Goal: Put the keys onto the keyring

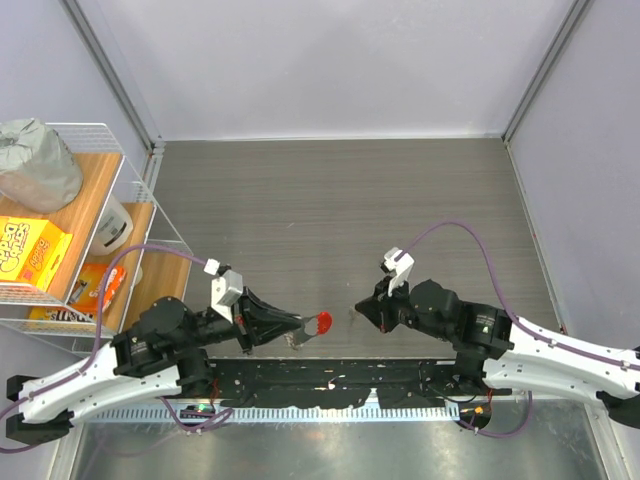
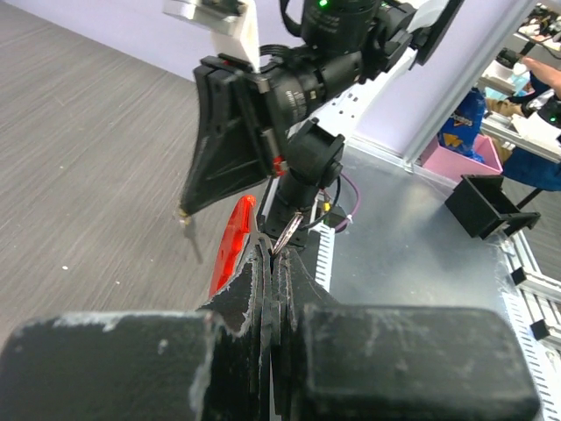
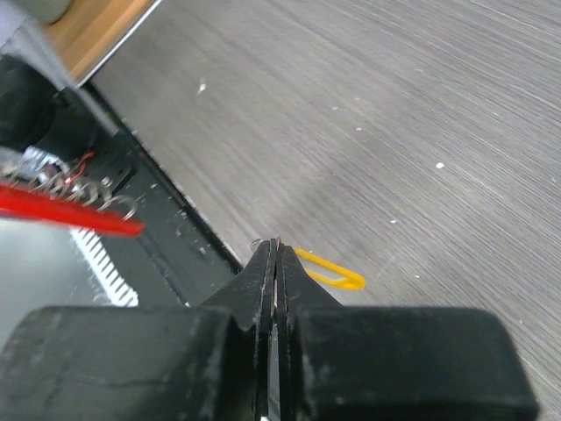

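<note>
Keys (image 3: 329, 270), tiny metal with a small yellow plastic loop, are pinched at the tips of the right gripper (image 3: 274, 247), whose jaws are pressed fully together, just beyond the long black mounting rail (image 1: 330, 375). The keyring (image 2: 232, 239), thin silvery links with a curved red plastic piece, is clamped in the closed left gripper (image 2: 273, 253), also just beyond that rail, near the keys but apart from them
</note>
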Action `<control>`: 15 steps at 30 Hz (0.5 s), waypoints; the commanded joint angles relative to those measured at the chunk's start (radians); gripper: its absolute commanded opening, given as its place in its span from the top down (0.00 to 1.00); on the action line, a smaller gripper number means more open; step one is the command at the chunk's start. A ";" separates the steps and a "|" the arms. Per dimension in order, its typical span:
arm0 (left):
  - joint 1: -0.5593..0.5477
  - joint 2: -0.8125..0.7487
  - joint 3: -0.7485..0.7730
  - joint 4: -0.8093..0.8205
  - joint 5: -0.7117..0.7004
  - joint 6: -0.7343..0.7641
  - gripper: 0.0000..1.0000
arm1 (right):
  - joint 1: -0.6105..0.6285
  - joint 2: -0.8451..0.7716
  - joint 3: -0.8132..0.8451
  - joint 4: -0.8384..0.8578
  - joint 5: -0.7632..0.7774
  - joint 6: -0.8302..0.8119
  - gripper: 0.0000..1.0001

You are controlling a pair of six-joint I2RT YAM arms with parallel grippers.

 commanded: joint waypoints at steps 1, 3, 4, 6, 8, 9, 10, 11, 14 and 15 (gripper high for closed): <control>0.001 0.026 0.047 0.037 -0.053 0.048 1.00 | 0.006 -0.045 0.061 -0.014 -0.211 -0.118 0.94; 0.001 0.032 0.049 0.034 -0.053 0.051 1.00 | 0.006 -0.050 0.084 -0.026 -0.283 -0.142 0.95; 0.001 0.037 0.049 0.031 -0.051 0.054 1.00 | 0.006 -0.056 0.090 -0.026 -0.314 -0.153 0.95; 0.001 0.048 0.052 0.024 -0.047 0.063 1.00 | 0.006 -0.051 0.130 -0.036 -0.424 -0.182 0.95; 0.001 0.057 0.058 0.019 -0.045 0.074 1.00 | 0.006 -0.039 0.171 -0.054 -0.568 -0.205 0.95; 0.001 0.063 0.058 0.022 -0.041 0.077 1.00 | 0.008 -0.031 0.205 -0.065 -0.604 -0.213 0.95; -0.001 0.065 0.060 0.022 -0.041 0.080 1.00 | 0.006 -0.010 0.219 -0.063 -0.669 -0.220 0.95; 0.001 0.066 0.061 0.024 -0.041 0.083 1.00 | 0.006 -0.001 0.248 -0.060 -0.687 -0.224 0.95; 0.001 0.068 0.058 0.031 -0.036 0.087 1.00 | 0.006 0.056 0.290 -0.031 -0.753 -0.208 0.95; 0.001 0.068 0.055 0.036 -0.024 0.087 1.00 | 0.006 0.084 0.308 -0.025 -0.764 -0.195 0.95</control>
